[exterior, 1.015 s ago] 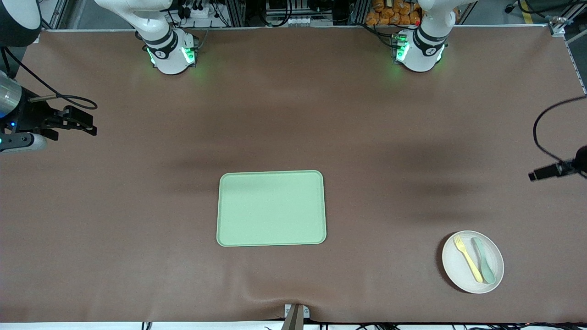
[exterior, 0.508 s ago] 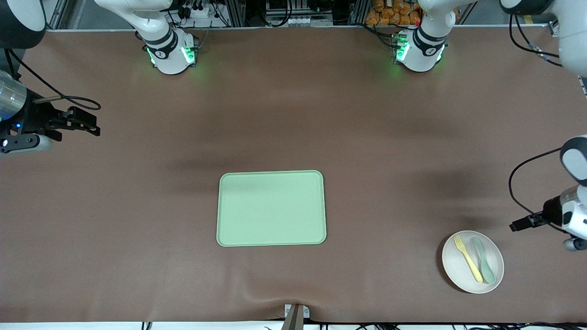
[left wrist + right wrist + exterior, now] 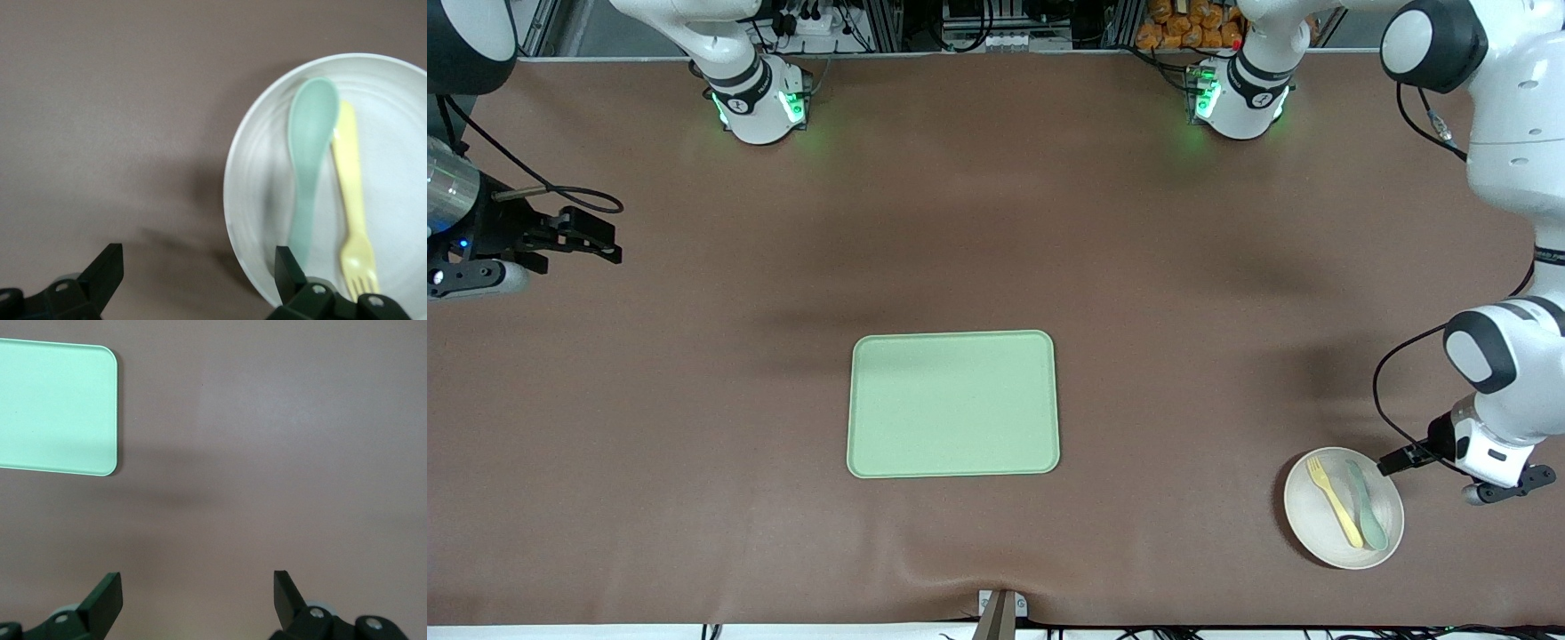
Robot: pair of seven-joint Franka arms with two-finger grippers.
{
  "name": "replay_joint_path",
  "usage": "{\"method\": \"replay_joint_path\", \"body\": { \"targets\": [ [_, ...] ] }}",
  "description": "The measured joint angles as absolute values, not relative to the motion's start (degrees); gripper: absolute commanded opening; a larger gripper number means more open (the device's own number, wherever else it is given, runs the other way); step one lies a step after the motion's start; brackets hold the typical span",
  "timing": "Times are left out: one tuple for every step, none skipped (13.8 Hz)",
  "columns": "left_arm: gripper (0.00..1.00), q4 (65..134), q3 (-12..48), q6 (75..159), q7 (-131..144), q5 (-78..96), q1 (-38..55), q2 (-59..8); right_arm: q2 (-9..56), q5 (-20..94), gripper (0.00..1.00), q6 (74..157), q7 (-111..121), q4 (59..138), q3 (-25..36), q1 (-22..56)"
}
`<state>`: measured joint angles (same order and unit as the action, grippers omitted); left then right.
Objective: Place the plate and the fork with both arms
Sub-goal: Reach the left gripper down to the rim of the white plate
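White left arm [image 3: 1507, 178] bent over plate [image 3: 1316, 524]

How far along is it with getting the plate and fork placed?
Nothing looks placed yet: the fork lies on the plate beside a spoon, and the tray holds nothing. The left claw, open, is over the plate's edge. The right claw waits open. Grasping and placing remain.
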<state>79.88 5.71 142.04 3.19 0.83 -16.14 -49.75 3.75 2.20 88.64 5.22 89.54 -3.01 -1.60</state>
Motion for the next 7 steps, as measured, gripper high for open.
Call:
{"method": "replay_joint_path", "body": {
  "targets": [
    [1.0, 79.68, 5.7, 143.4, 3.19, 0.83, -16.31, -50.67, 3.75, 2.2, 1.0, 88.64, 5.22, 89.54, -3.02, -1.6],
    [1.0, 79.51, 5.69, 144.6, 3.21, 0.83, -16.47, -51.33, 3.75, 2.2, 1.0, 88.64, 5.22, 89.53, -3.04, -1.59],
    [1.0, 79.47, 5.69, 145.58, 3.26, 0.83, -16.57, -51.76, 3.75, 2.2, 1.0, 88.65, 5.22, 89.52, -3.06, -1.58],
    [1.0, 79.43, 5.69, 146.11, 3.33, 0.83, -16.58, -51.99, 3.75, 2.2, 1.0, 88.65, 5.23, 89.52, -3.07, -1.57],
    [1.0, 79.38, 5.7, 146.21, 3.37, 0.83, -16.56, -52.07, 3.75, 2.2, 1.0, 88.65, 5.23, 89.52, -3.07, -1.56],
    [1.0, 79.36, 5.7, 146.21, 3.37, 0.83, -16.54, -52.09, 3.75, 2.2, 1.0, 88.65, 5.22, 89.52, -3.08, -1.54],
    [1.0, 79.35, 5.7, 146.21, 3.38, 0.83, -16.53, -52.12, 3.75, 2.2, 1.0, 88.65, 5.22, 89.52, -3.12, -1.45]
  ]
}}
